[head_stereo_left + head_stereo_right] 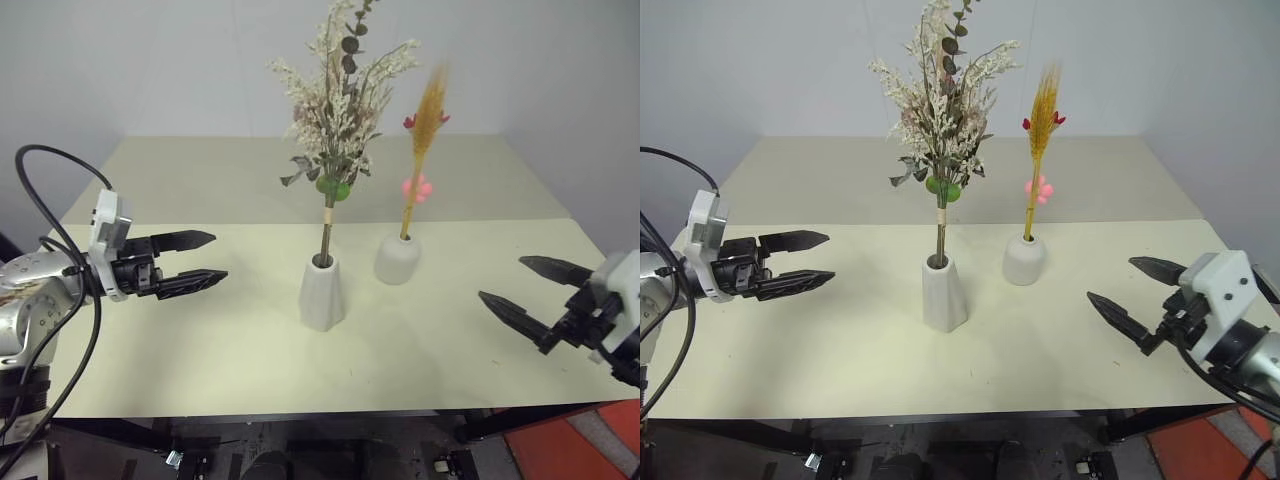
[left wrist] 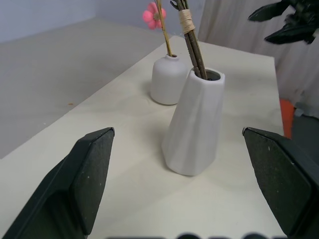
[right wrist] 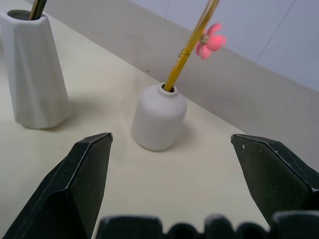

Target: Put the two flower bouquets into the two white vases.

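Left eye view: our left gripper (image 1: 205, 260) and right gripper (image 1: 520, 290) hang wide open and empty near the bench's (image 1: 150, 370) side edges. Mid-bench stand two vases: the taller vase (image 1: 321, 293) holds the white bouquet (image 1: 340, 110); just beyond, the rounded vase (image 1: 397, 259) holds the yellow plume (image 1: 428, 115).

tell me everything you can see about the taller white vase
The taller white vase looks like matte ceramic with faceted sides, narrower at its round mouth than at its base. It stands upright on the cream table, beside and apart from the shorter vase. The cream-white bouquet stands in it, its stems in the mouth.
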Motion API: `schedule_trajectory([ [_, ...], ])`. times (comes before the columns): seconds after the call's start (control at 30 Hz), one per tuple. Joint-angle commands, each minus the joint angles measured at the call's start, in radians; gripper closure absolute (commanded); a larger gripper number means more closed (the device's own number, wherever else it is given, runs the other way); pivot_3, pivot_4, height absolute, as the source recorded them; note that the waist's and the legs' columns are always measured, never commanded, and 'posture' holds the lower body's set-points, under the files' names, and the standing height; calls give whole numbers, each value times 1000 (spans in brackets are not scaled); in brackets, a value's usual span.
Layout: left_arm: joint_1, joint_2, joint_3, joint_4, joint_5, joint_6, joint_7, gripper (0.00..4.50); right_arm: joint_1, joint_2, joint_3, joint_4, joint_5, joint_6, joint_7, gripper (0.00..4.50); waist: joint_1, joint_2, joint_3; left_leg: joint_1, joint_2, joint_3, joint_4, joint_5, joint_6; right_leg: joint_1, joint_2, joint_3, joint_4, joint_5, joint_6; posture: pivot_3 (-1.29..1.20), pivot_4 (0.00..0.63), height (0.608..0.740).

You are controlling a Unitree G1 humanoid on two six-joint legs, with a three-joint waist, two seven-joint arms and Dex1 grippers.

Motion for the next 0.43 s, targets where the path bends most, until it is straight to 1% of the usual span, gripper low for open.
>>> schedule_trajectory([
  [0.03,4,3,26,-27,-2,-35,16,18,16,-22,-66,8,4,-30,35,0,0,0,0,0,0,0,0,0,0,0,0,0,0,0,0,0,150,740],
  [0.17,-7,-2,32,-16,-15,-38,25,18,23,-35,-75,-3,12,-16,43,0,-1,0,0,0,0,1,0,0,0,0,0,0,0,0,0,0,150,740],
  [0.27,-28,-24,26,-15,-25,-32,47,18,32,-37,-75,14,6,-24,54,0,-1,0,0,0,1,1,0,0,0,0,0,0,0,0,0,0,150,740],
  [0.43,-53,-36,3,-39,-27,-16,56,18,65,-21,-86,-13,11,-27,64,0,-1,0,0,0,1,1,0,0,0,0,0,0,0,1,-1,0,150,740],
])
